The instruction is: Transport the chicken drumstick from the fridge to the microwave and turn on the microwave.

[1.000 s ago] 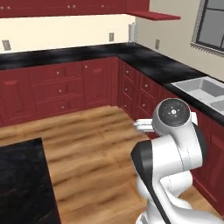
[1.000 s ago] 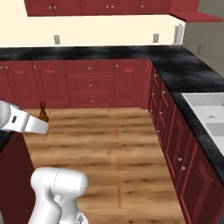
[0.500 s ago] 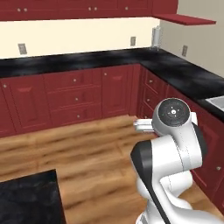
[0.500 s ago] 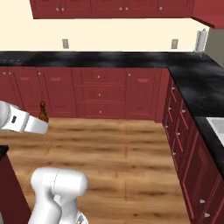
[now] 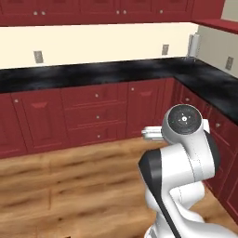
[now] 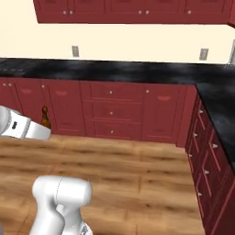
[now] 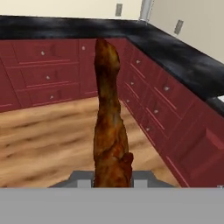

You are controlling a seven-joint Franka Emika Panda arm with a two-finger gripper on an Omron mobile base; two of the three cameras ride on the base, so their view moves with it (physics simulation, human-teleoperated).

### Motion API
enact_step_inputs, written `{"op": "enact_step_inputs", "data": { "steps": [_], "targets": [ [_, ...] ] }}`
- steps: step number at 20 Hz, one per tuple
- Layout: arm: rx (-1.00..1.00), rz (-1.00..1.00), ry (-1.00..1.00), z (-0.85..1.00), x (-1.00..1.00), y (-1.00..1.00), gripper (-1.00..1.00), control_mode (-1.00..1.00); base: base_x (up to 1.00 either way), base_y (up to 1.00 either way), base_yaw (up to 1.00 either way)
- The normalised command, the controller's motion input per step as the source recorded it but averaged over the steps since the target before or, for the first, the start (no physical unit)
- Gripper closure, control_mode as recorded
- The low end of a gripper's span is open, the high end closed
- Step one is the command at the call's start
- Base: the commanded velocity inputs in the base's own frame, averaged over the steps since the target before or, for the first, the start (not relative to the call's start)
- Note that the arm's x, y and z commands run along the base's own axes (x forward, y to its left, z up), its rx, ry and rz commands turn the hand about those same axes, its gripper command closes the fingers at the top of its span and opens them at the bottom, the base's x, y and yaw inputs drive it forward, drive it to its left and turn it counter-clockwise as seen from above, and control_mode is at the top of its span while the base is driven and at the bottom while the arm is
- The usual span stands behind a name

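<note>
Across the far wall: black countertop over red base cabinets, turning the corner at the right and running toward the base; upper cabinets above a cream backsplash with wall outlets. No fridge or microwave among these units; judged a transit stage between the two.

Between the cabinet runs: wide open wood floor, free of obstacles, ample room for driving and for arm swing. Limits: cabinet fronts ahead and at the right, countertop edge overhanging them. Right-hand run nearer to the arm than the far run; keep clearance on that side when turning.

Near the base, mid-height: arm folded in close, forearm held level, presumably to keep the load inside the base footprint during travel.

At the arm's end: gripper clenched on the chicken drumstick, grasped at the thicker end, slender end pointing away along the hand axis. Same drumstick visible as a small brown piece standing up past the wrist in the right base view, well clear of counter and cabinets.

Remaining, by judgement: reach the microwave, place the load, start the unit.
</note>
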Motion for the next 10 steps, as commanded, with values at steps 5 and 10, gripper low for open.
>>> {"op": "enact_step_inputs", "data": {
  "steps": [5, 10],
  "targets": [
    [0.0, 0.0, 0.0, 0.0, 0.0, 0.0, 1.0, 1.0, 0.93, 0.0, 0.26],
    [0.0, 0.0, 0.0, 0.0, 0.0, 0.0, 1.0, 1.0, 0.88, 0.0, 0.36]
  ]
}}
